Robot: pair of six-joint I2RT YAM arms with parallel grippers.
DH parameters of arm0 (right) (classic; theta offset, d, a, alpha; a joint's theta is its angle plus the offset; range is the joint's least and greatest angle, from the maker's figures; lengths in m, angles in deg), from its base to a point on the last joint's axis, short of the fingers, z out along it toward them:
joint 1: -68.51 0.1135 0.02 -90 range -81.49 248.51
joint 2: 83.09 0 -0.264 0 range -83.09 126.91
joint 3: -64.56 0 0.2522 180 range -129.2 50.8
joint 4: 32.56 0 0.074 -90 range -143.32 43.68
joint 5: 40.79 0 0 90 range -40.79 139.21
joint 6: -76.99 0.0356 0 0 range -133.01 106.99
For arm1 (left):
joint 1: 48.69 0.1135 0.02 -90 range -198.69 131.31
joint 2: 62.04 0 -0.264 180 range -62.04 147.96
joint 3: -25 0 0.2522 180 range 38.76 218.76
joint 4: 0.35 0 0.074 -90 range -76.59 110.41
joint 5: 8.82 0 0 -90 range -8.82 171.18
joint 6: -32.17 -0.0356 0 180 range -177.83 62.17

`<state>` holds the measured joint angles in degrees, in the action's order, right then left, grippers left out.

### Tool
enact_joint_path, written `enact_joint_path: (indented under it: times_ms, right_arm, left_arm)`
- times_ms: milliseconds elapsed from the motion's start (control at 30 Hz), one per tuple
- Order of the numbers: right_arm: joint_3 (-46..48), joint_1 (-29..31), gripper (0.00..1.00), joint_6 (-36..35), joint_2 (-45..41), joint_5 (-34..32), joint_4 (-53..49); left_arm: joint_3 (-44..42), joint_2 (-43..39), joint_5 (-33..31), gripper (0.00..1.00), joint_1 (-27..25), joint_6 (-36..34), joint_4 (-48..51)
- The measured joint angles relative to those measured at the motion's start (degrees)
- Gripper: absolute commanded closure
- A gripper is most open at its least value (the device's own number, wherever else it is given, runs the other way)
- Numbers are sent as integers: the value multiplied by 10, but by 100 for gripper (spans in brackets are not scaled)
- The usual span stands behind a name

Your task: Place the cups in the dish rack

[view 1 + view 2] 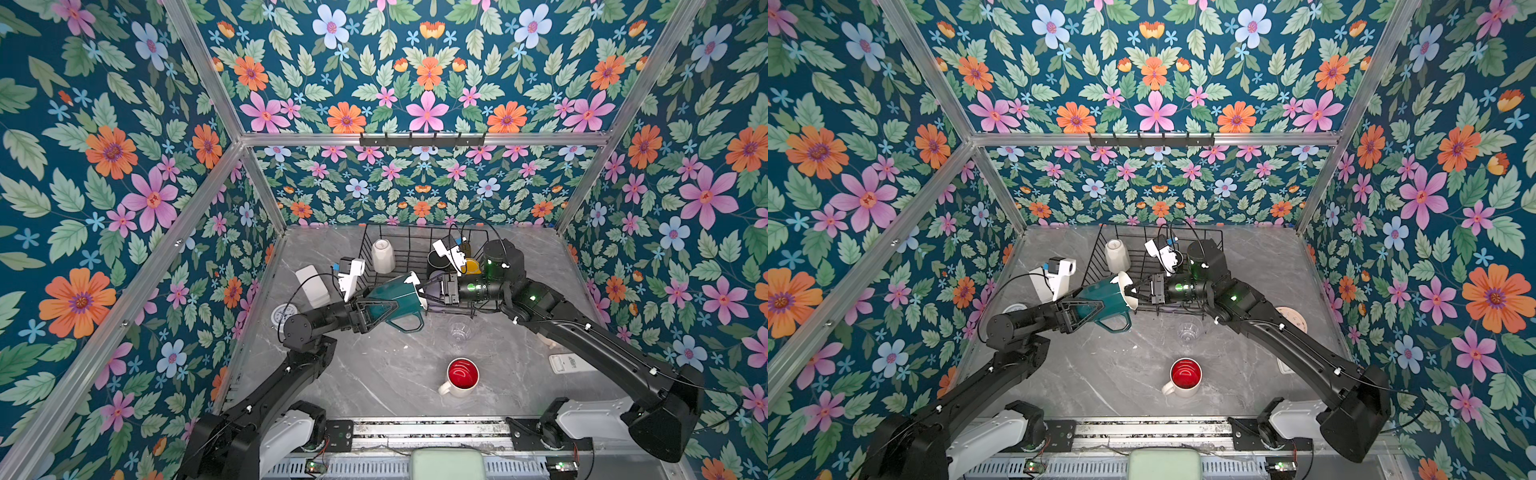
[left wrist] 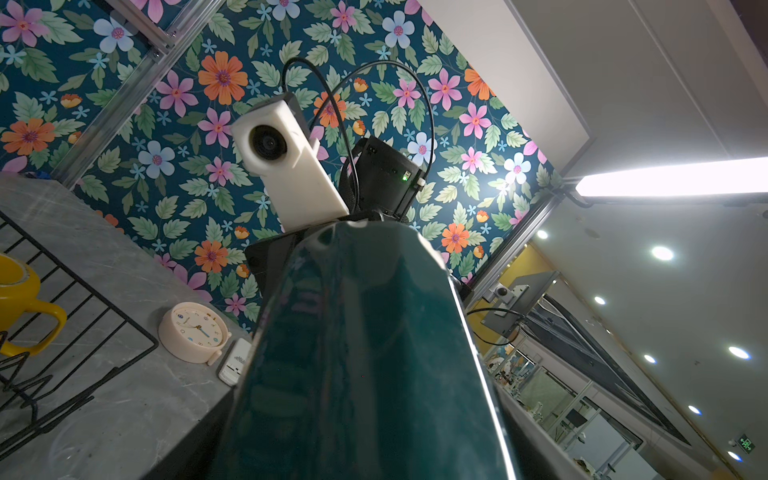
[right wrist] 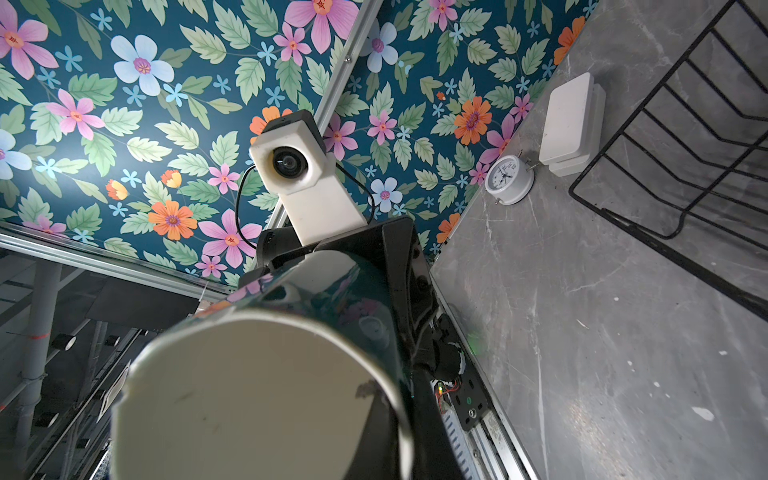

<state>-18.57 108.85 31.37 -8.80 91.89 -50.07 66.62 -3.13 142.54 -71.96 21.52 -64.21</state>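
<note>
Green mug (image 1: pixel 390 292) sideways in air over rack (image 1: pixel 415 227) front edge, mouth toward right, handle hanging toward table front. Right claw (image 1: pixel 424 292) pinched tight on mug rim. Left claw (image 1: pixel 390 311) spread wide round mug body; firm grip unclear. Clear glass (image 1: pixel 460 330) just outside rack front edge. Red-inside mug (image 1: pixel 461 374) well apart, bare table (image 1: pixel 374 374) between.

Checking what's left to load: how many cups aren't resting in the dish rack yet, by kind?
Mugs: 2 (dark green mug, held aloft; white red-inside mug, on the table)
Glasses: 1 (clear glass, on the table)
Total: 3
</note>
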Motion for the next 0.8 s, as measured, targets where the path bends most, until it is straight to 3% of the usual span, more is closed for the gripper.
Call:
enact_joint_path:
  times_ms: [67, 367, 567, 667, 800]
  right_arm:
    - [0, 0, 95, 0, -5, -5, -4]
    - [11, -13, 61, 0, -40, -43, -24]
    - [31, -39, 45, 0, -78, -54, -32]
    - [48, -54, 38, -1, -109, -75, -55]
    - [69, -75, 22, -14, -166, -121, -110]
  left_arm:
    - [5, 1, 2, 100, 0, 1, 3]
    - [23, -7, 17, 100, -3, -17, 56]
    - [47, -17, 16, 100, -2, -50, 121]
    - [74, -26, 13, 100, -2, -93, 195]
    - [146, -38, -9, 100, -2, -212, 395]
